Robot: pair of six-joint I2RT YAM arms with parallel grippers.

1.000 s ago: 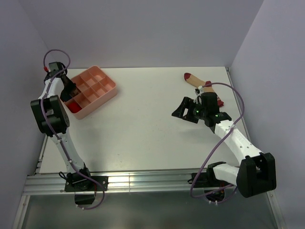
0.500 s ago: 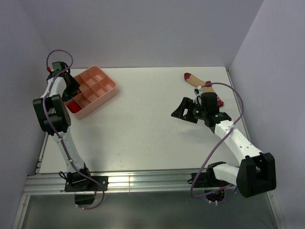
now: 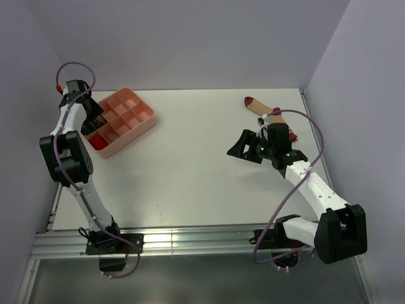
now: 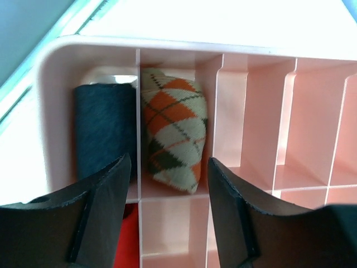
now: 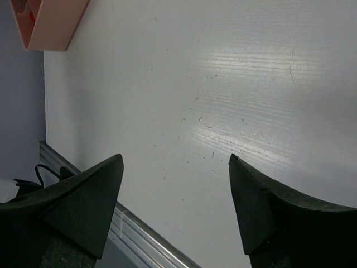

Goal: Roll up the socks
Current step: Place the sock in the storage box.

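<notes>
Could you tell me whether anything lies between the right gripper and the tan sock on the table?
No object does: bare table separates the right gripper from the tan sock. Its own wrist overhangs the sock's cuff end, though.

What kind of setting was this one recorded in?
Probably a lab robot test cell: plain walls enclose a white table, a left arm and right arm are bolted to an aluminium rail, and a pink divided tray holds a bundled argyle sock.
</notes>
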